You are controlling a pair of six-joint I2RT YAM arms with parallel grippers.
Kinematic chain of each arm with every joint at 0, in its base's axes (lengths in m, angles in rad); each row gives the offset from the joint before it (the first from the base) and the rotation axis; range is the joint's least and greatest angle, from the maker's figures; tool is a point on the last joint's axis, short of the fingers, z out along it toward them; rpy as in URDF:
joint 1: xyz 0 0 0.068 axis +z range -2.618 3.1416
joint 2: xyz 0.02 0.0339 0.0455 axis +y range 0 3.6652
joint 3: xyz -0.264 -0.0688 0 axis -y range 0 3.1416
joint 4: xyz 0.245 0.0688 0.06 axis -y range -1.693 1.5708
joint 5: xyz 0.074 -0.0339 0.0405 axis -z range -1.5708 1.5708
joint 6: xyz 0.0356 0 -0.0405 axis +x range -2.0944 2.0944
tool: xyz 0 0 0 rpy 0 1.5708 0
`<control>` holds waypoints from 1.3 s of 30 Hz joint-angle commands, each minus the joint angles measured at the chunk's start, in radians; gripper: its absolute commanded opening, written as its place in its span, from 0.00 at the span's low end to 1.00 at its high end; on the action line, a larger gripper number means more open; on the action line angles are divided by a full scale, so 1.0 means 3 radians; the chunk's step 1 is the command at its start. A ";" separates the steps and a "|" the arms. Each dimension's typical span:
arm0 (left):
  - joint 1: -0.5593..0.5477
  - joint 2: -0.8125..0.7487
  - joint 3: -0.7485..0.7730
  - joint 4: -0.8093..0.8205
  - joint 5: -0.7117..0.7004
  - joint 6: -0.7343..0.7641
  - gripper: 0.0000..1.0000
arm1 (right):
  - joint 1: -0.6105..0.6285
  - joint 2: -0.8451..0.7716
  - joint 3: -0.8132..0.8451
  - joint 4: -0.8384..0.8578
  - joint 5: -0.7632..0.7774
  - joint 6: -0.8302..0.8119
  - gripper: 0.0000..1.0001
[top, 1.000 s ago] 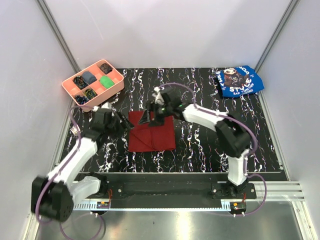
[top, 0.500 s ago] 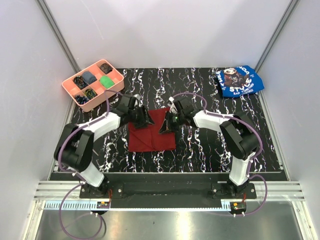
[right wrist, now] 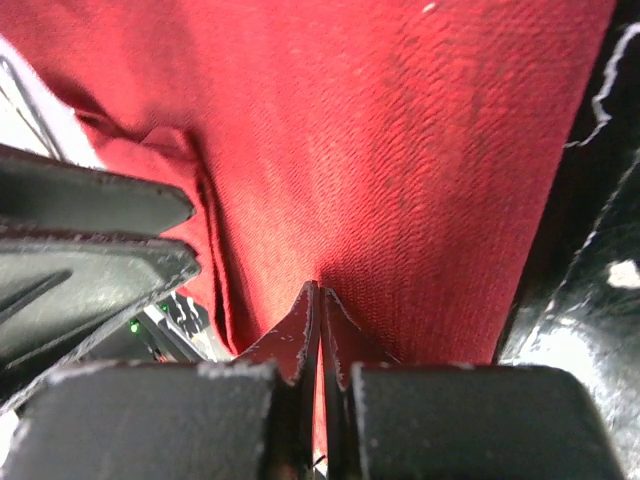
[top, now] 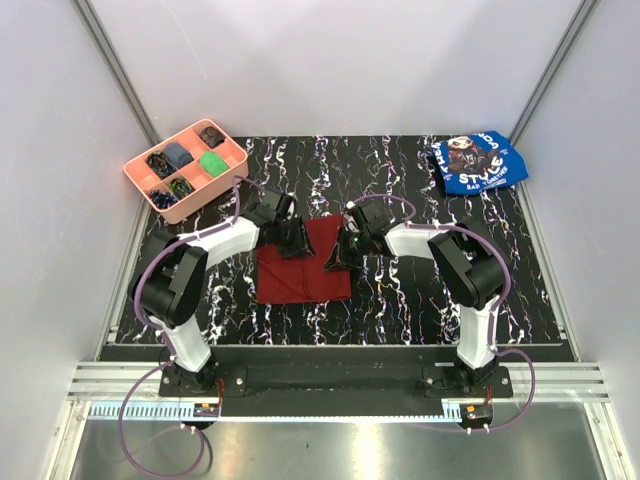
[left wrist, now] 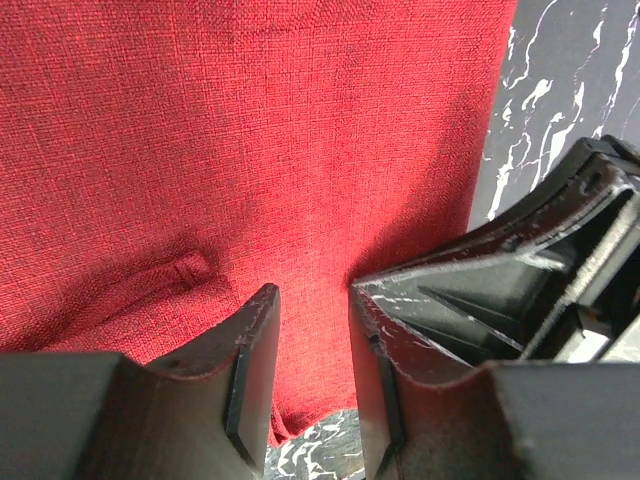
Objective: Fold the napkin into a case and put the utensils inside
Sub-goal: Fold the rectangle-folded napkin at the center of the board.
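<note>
1. Right gripper [right wrist: 318, 292]: pressed shut, tips meeting on a thin pinched ridge of the napkin [right wrist: 400, 150].
2. Left gripper [left wrist: 312, 300]: parted by a narrow gap, red weave showing between the fingers [left wrist: 255, 340], not clamped on it; a small wrinkle [left wrist: 190, 268] just beside the left finger.
3. From above: both low over the napkin's far half, the left near its middle, the right at its right edge, wrists angled toward each other.
4. Napkin: spread flat in the middle of the black marbled table [top: 400, 300], between the two arms.
5. Further out: pink compartment tray [top: 135, 172] at the far left, blue printed cloth [top: 478, 162] at the far right, both well apart from the napkin.
</note>
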 commanded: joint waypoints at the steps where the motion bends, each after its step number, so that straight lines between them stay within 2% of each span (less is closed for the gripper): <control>1: -0.0056 0.0054 0.0015 0.0057 -0.0083 0.0064 0.36 | -0.0002 0.0041 -0.0034 0.0176 0.0124 0.0101 0.00; 6: -0.0061 0.0187 0.0051 -0.0153 -0.0251 0.0049 0.27 | -0.0007 0.0077 -0.0054 0.0176 0.0210 0.0173 0.00; 13: -0.0061 -0.0170 -0.0280 -0.0423 -0.0619 0.0059 0.25 | -0.0002 0.0077 -0.0090 0.0176 0.0384 0.0275 0.00; 16: -0.0051 -0.0635 -0.0622 -0.0460 -0.0640 -0.0007 0.24 | -0.0002 0.0093 -0.0085 0.0171 0.0400 0.0280 0.00; 22: 0.0066 -0.1820 -0.1293 -0.0914 -0.0762 -0.0263 0.27 | -0.0007 0.0093 -0.0090 0.0176 0.0400 0.0224 0.00; 23: 0.0087 -0.2161 -0.1329 -0.0996 -0.0824 -0.0294 0.31 | -0.0002 0.0083 -0.0085 0.0176 0.0344 0.0199 0.00; 24: 0.0117 -0.2327 -0.1349 -0.1113 -0.0986 -0.0329 0.33 | -0.0002 0.0072 -0.0065 0.0176 0.0313 0.0173 0.00; 27: 0.0204 -0.2737 -0.1269 -0.1125 -0.1069 -0.0284 0.45 | -0.0002 0.0026 0.0002 0.0161 0.0201 0.0097 0.00; 30: 0.0332 -0.2636 -0.1110 -0.0906 -0.0933 -0.0197 0.51 | 0.0034 -0.0055 0.0104 0.0018 0.0190 -0.0011 0.00; 32: 0.0398 -0.2300 -0.1003 -0.0808 -0.0769 -0.0156 0.51 | 0.0075 -0.0137 0.0175 -0.0095 0.0190 -0.0077 0.00; 33: 0.0439 -0.2161 -0.0886 -0.0747 -0.0662 -0.0110 0.50 | 0.0090 -0.0173 0.0191 -0.0130 0.0185 -0.0103 0.03; 34: 0.0460 -0.2018 -0.0824 -0.0746 -0.0625 -0.0079 0.50 | 0.0095 -0.0214 0.0196 -0.0187 0.0185 -0.0118 0.11; 35: 0.0475 -0.1779 -0.0767 -0.0762 -0.0615 -0.0049 0.50 | 0.0106 -0.0310 0.0166 -0.0207 0.0190 -0.0134 0.15; 37: 0.0562 -0.1547 -0.0690 -0.0731 -0.0707 0.0008 0.52 | 0.0111 -0.0413 0.0100 -0.0223 0.0185 -0.0159 0.19; 39: 0.0715 -0.1454 -0.0680 -0.0528 -0.0473 0.0038 0.51 | 0.0111 -0.0546 -0.0023 -0.0233 0.0195 -0.0205 0.19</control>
